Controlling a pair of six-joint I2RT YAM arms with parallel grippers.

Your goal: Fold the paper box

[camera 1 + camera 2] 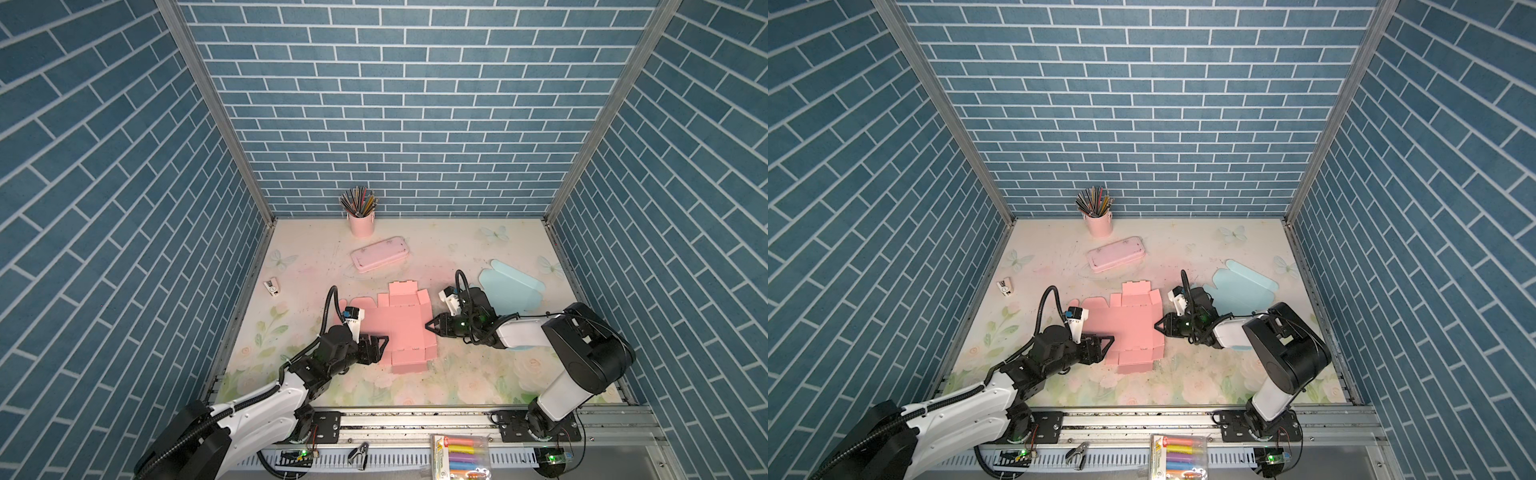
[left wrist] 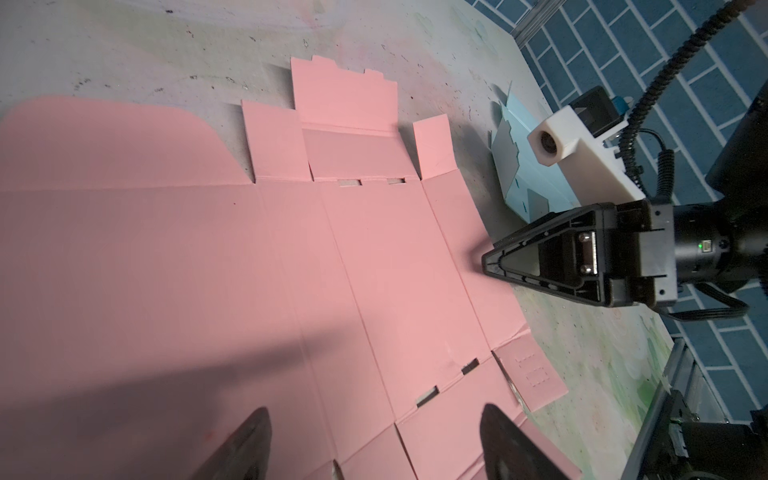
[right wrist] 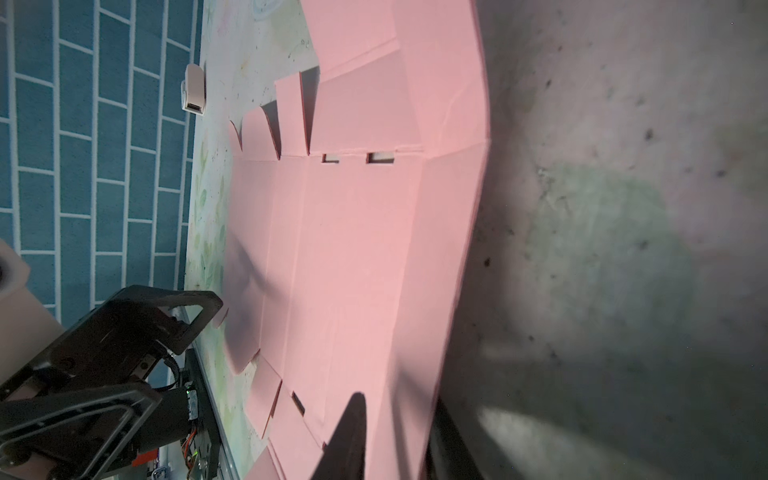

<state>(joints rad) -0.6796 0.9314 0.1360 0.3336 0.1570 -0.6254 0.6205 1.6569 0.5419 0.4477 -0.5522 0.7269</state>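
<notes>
Mat (image 1: pixel 457 374); right gripper (image 1: pixel 428 325) at box (image 1: pixel 395 324) edge

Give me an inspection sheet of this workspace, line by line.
Surface: floral mat, speckled with dark marks.
Job's things: pink box sheet unfolded, mostly flat.
Clutter: blue sheet partly behind right arm; pencil cup; pink case; small white item.
Grippers: left gripper open at the sheet's left side; right gripper at its right edge, grip unclear.
Cables: black hoses loop above both wrists.
Surroundings: blue brick walls; marker pack, clip by front rail.
</notes>
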